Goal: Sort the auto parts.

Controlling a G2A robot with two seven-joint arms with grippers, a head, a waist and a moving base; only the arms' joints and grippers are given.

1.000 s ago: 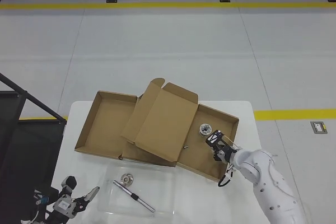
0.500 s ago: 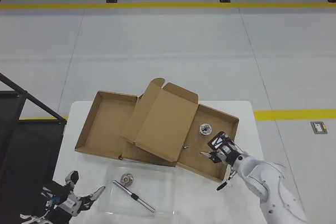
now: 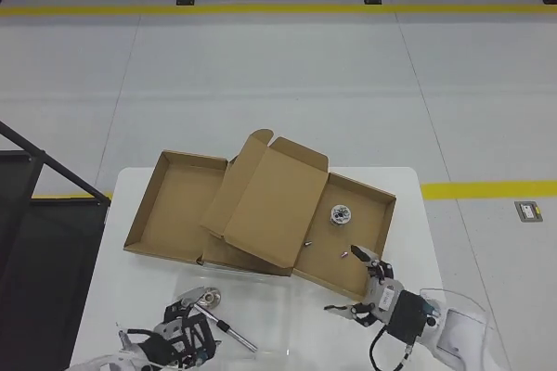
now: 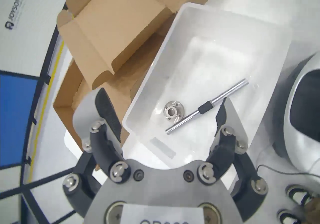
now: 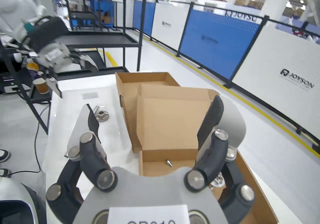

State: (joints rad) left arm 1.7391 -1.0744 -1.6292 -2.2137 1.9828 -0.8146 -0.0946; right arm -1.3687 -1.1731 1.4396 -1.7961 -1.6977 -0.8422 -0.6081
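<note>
Right gripper (image 3: 345,280) has pulled back from the box (image 3: 376,213) — left gripper (image 4: 163,97) now over the tray (image 4: 163,42); both jaws spread.

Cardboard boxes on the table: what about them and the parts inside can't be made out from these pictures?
- Top view: the raised lid hides whatever lies beneath it.
- Top view: the small fastener is too small to tell whether it is a screw or a pin.
- Right wrist view: the round part is mostly hidden behind the linkage of the right gripper.
</note>
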